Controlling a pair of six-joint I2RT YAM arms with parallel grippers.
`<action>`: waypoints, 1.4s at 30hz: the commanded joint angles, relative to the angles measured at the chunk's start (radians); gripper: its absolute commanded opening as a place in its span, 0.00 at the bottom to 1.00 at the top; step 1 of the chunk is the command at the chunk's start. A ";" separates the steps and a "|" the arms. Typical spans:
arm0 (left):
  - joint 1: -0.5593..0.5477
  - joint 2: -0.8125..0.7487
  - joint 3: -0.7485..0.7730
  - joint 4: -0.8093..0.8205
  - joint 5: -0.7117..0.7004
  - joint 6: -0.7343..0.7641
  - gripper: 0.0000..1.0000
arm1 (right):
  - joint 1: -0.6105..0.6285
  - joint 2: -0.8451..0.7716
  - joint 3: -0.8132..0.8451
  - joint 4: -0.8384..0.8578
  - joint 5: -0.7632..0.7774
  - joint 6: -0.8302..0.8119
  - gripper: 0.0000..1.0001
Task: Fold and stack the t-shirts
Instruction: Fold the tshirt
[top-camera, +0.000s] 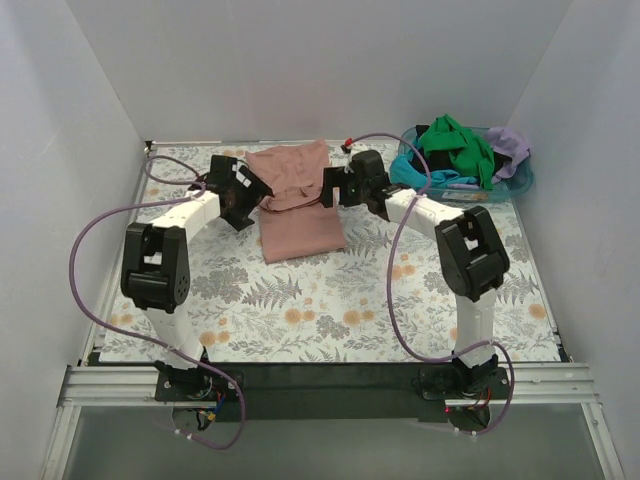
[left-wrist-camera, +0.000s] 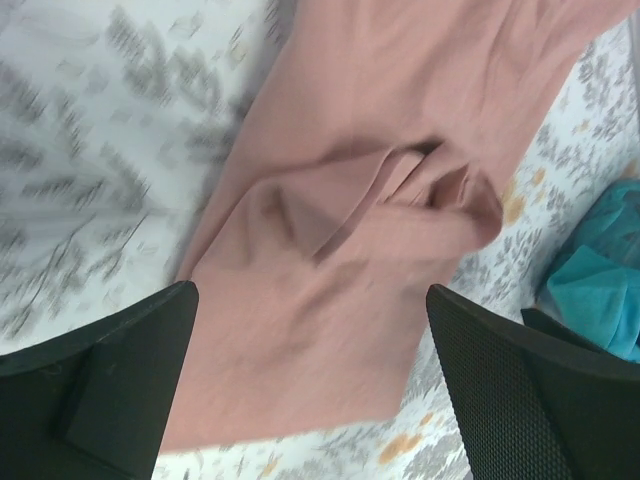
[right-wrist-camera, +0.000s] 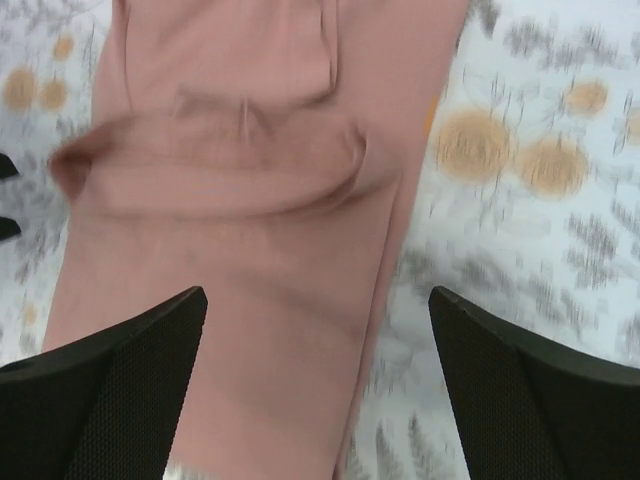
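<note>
I see my left fingers and right fingers spread wide, holding nothing, over the pink t-shirt (a rumpled ridge across it), which lies on the bench in the upper middle of the overhead frame. The other t-shirts are heaped in the blue basket, upper right.

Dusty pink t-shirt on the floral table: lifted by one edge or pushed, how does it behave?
Likely floppy: the dusty pink cloth t-shirt shows soft creases and a rumpled ridge, so a one-edge lift would probably undo the fold. Pushed, it would probably bunch rather than slide across the floral table cover. Probably light: it lies thin.
</note>
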 joint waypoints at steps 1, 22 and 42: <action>-0.001 -0.194 -0.136 -0.023 -0.023 0.023 0.98 | 0.011 -0.211 -0.207 0.013 -0.062 0.028 0.98; -0.082 0.114 0.059 0.165 0.207 0.041 0.98 | 0.103 -0.192 -0.374 0.148 -0.289 0.002 0.99; -0.022 0.535 0.911 -0.192 0.054 0.077 0.98 | 0.087 -0.210 -0.466 0.134 -0.270 -0.058 0.98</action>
